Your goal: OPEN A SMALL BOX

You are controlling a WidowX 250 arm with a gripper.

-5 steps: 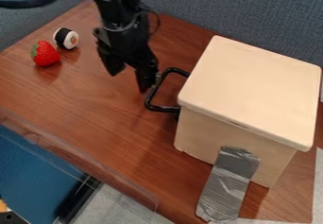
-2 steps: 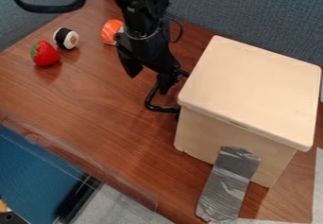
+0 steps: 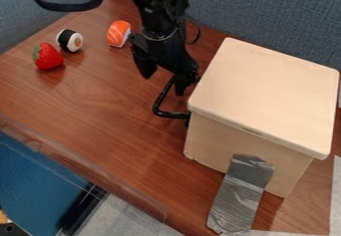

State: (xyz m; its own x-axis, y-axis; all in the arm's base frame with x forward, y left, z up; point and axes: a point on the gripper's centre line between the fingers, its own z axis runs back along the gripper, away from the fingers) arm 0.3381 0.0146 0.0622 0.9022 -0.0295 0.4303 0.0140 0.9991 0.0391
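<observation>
Gripper (image 3: 164, 82) hangs beside the box (image 3: 250, 115), fingers spread wide; one fingertip overlaps the black handle (image 3: 162, 100) in view, contact cannot be told. Box sits toward the right edge of the bench (image 3: 110, 105), lid (image 3: 266, 93) down on top, handle jutting from its left side. Grey tape (image 3: 238, 195) runs from box front onto bench. Toward the bench's upper-left edge: strawberry (image 3: 48, 57), black-wrapped roll (image 3: 70, 40) just beside it, orange-striped piece (image 3: 118, 34) near the far corner.
</observation>
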